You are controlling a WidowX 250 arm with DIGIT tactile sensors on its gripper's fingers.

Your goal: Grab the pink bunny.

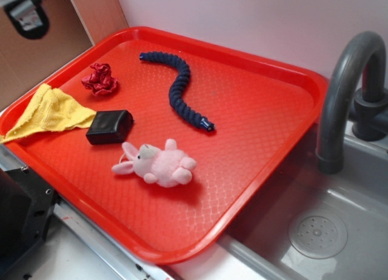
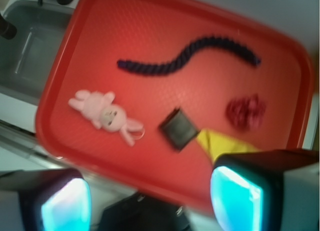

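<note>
The pink bunny (image 1: 159, 163) lies on its back on the red tray (image 1: 267, 104), near the front middle, just right of the black box (image 1: 110, 126). In the wrist view the pink bunny (image 2: 105, 114) lies left of centre, far below the camera. My gripper (image 2: 150, 203) is high above the tray's near edge, jaws wide apart with nothing between them; its cyan pads (image 2: 235, 198) frame the bottom of the view. In the exterior view only a part of the arm (image 1: 25, 12) shows at the top left corner.
On the tray also lie a dark blue rope (image 1: 182, 89), a shiny red scrunchie (image 1: 100, 80) and a yellow cloth (image 1: 51, 112) at its left edge. A grey sink (image 1: 315, 231) with a faucet (image 1: 351, 80) stands to the right. A cardboard wall is at the back left.
</note>
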